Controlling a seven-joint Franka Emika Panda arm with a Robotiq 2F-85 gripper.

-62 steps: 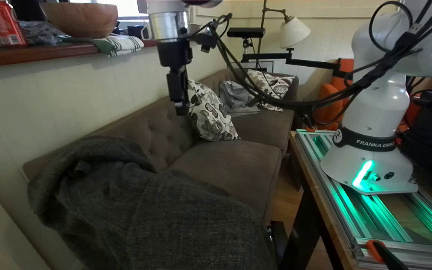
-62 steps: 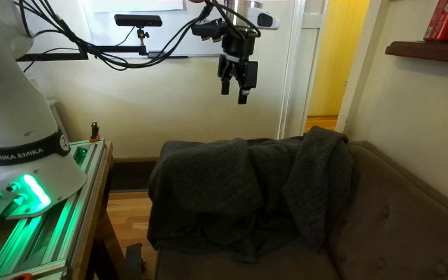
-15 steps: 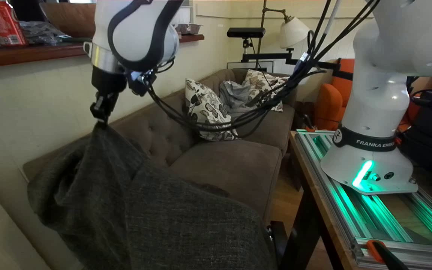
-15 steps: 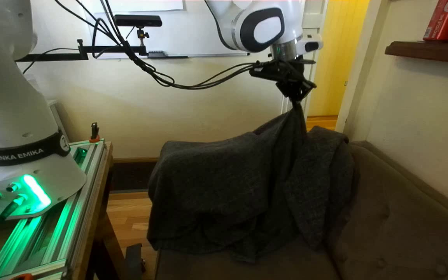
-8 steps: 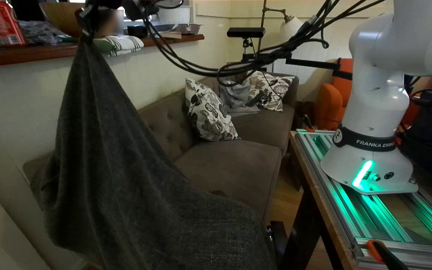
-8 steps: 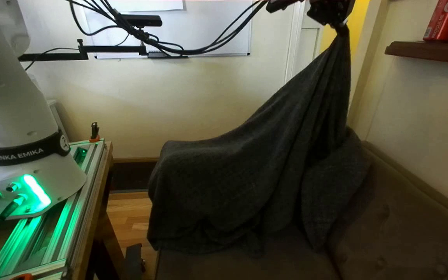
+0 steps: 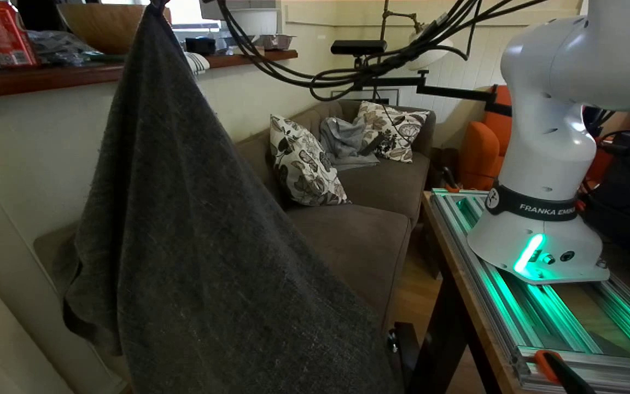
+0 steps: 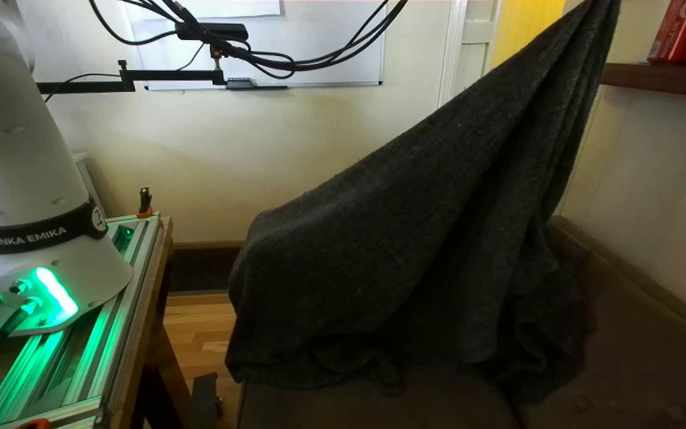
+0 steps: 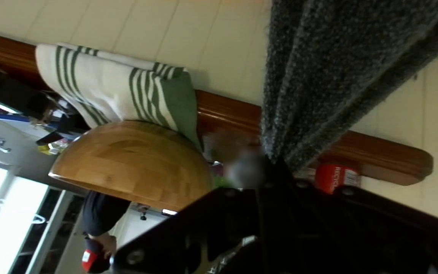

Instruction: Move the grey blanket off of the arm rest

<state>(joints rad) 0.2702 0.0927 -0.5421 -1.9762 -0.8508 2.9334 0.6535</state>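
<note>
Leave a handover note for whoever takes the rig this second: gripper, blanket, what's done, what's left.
Gripper: shut on a bunched end of the grey blanket, as the wrist view shows.
Blanket: that end held high; the rest drapes over the end of the sofa, armrest hidden.
Done: blanket gripped and partly raised.
Left: draw the rest clear of the armrest, then lower and release; no drop spot is given.
Caution: the ledge with the wooden bowl and red can looks near the grip; cloth might snag.
</note>
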